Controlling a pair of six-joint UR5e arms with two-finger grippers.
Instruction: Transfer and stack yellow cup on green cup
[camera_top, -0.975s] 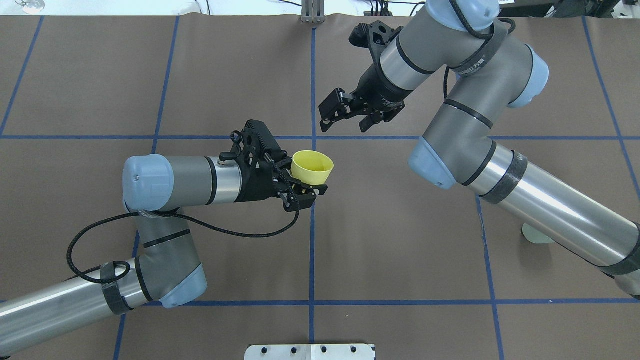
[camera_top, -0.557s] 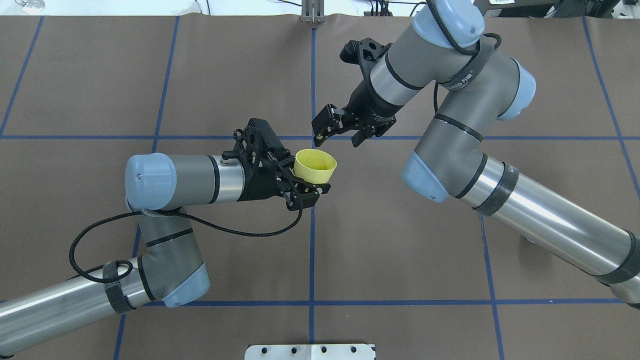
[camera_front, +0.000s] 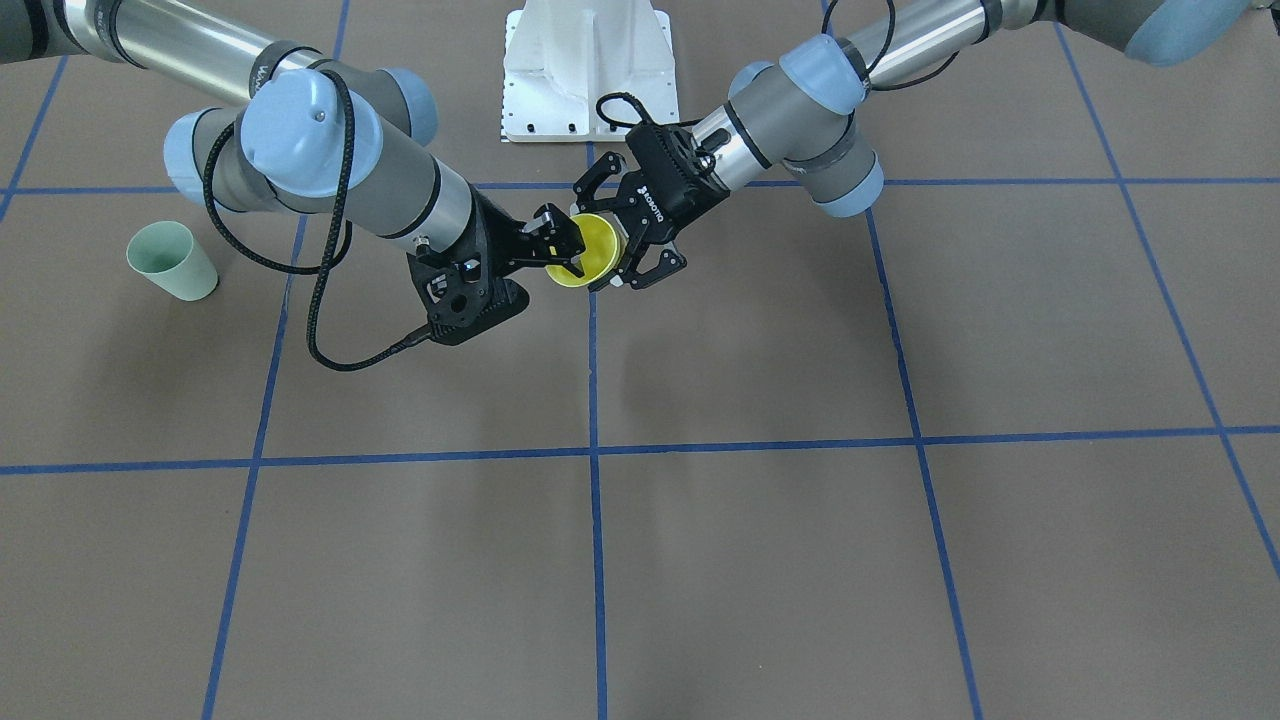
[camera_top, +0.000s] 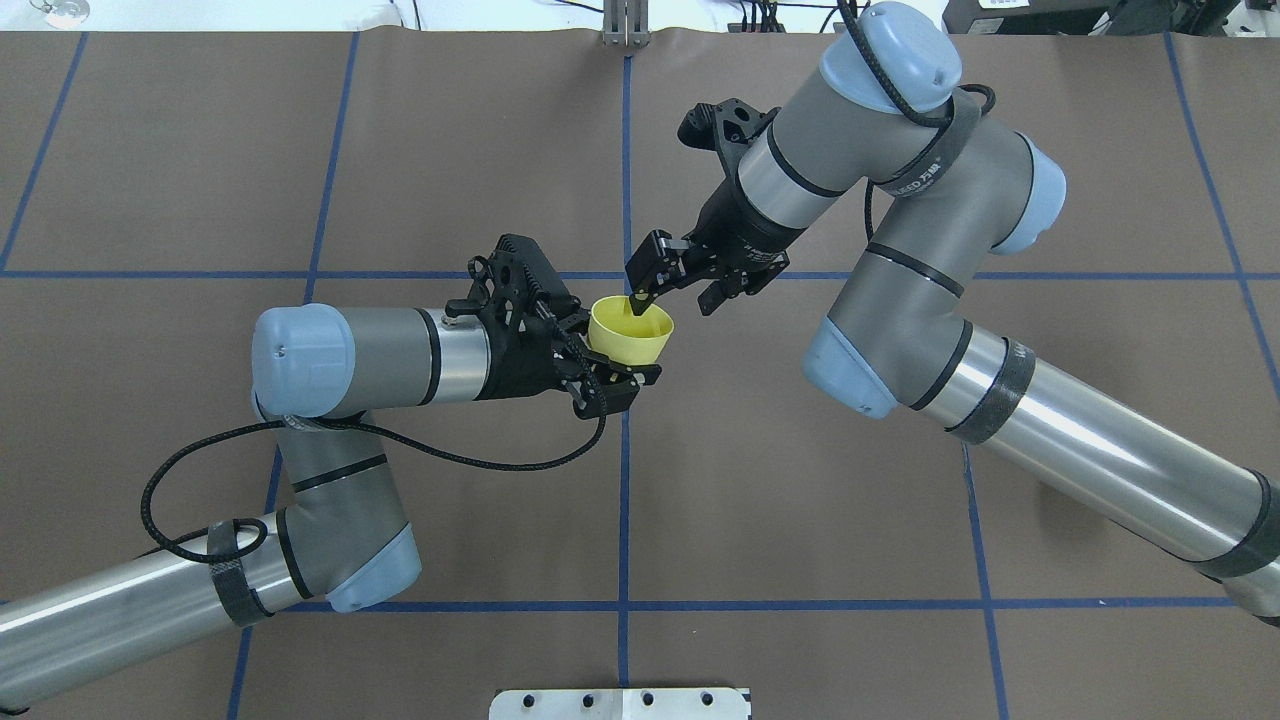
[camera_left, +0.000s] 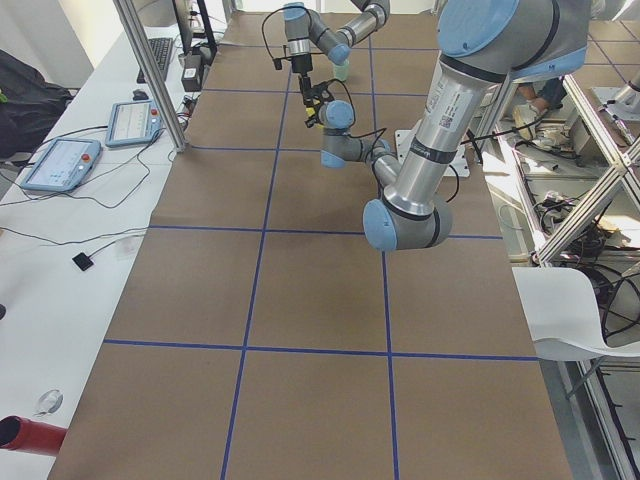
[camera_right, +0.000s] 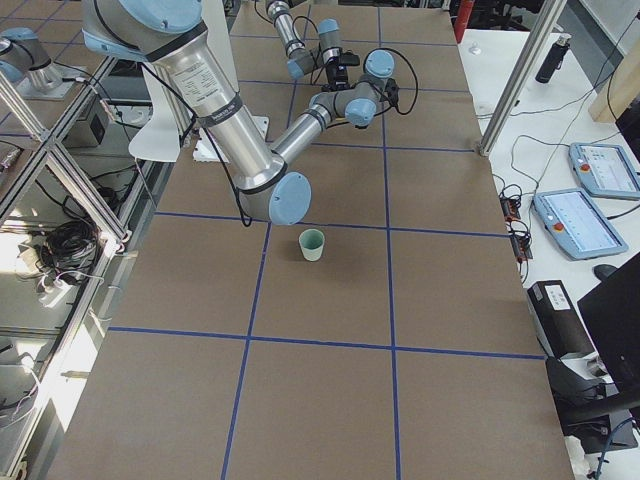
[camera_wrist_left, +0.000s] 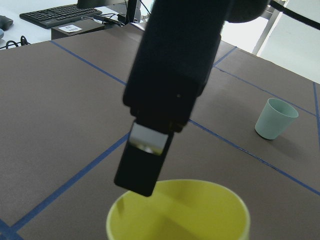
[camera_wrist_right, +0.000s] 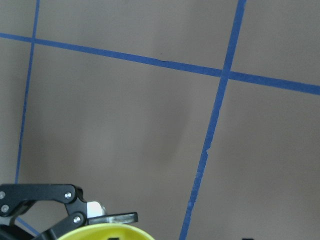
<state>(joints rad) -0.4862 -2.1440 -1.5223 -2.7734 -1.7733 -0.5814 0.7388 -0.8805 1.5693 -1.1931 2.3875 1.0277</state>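
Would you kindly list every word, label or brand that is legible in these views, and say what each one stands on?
"ROBOTIQ": white letters on the body of the left gripper, seen in the front-facing view.
White lettering on the black strap around the right arm: too blurred to read surely.
The yellow cup and the green cup: no text.
Screens of the tablets beside the table: too small to read.

One cup (camera_top: 630, 330) between left gripper (camera_top: 603, 356) and right gripper (camera_top: 675, 297) above table (camera_top: 480, 150); other cup (camera_front: 172, 260) well apart, robot's right.
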